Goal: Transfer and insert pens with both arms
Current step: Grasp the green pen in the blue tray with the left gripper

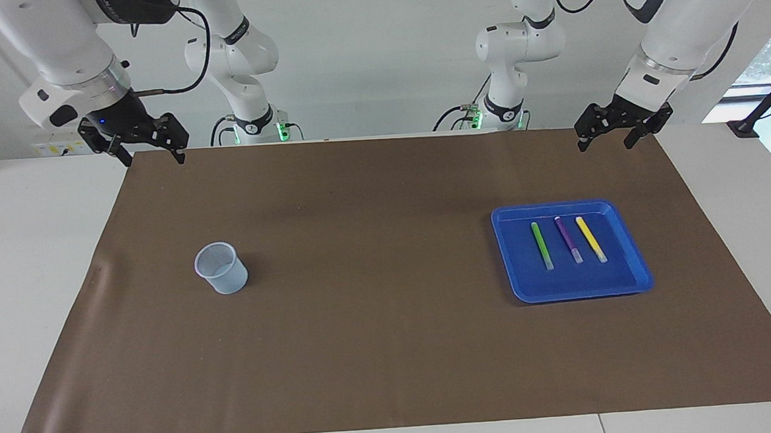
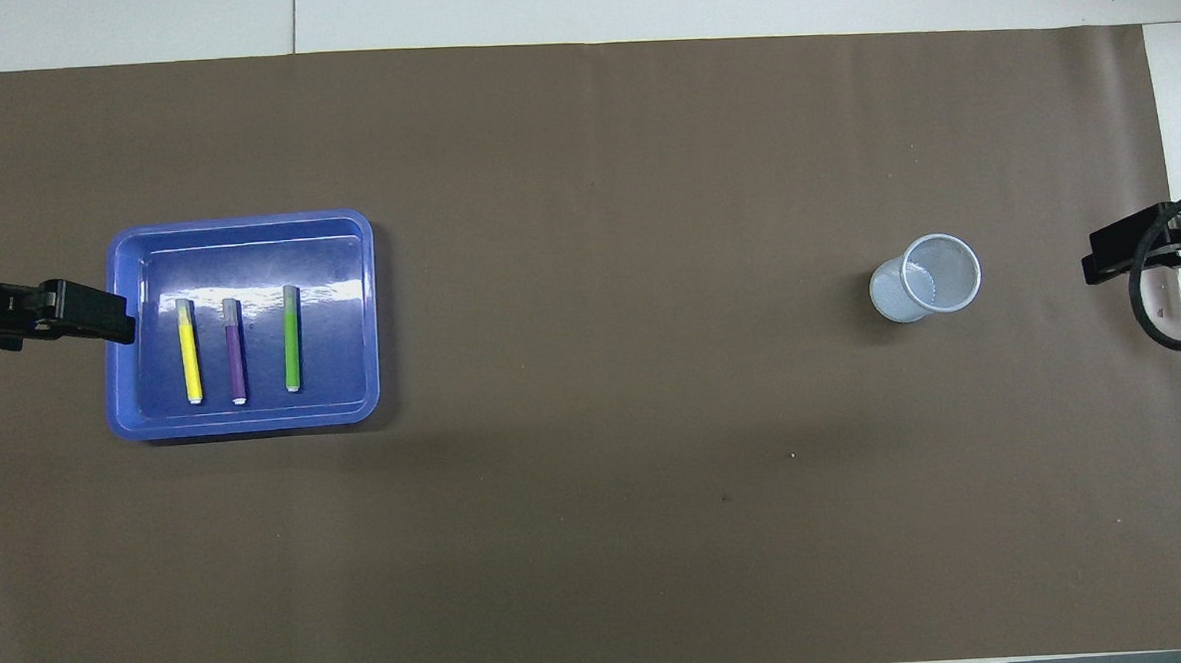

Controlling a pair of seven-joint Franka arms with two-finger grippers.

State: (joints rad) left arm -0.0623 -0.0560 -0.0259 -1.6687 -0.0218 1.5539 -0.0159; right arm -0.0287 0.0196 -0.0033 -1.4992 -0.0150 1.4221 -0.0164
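Both tools are up by the robots' edge of the desk and gripping nothing: left tool [image 1: 623, 131] spread wide, right tool [image 1: 146, 144] just as wide. Farther out, the blue tray [image 1: 633, 279] at the left arm's end holds the green pen [image 1: 542, 246], purple pen [image 1: 568, 239] and yellow pen [image 1: 590, 239] side by side. The clear plastic cup [image 1: 222, 268] stands toward the right arm's end.

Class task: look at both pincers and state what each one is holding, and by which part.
Nothing is held. The left pincer and the right pincer are both open and empty; all three pens lie in the blue tray.
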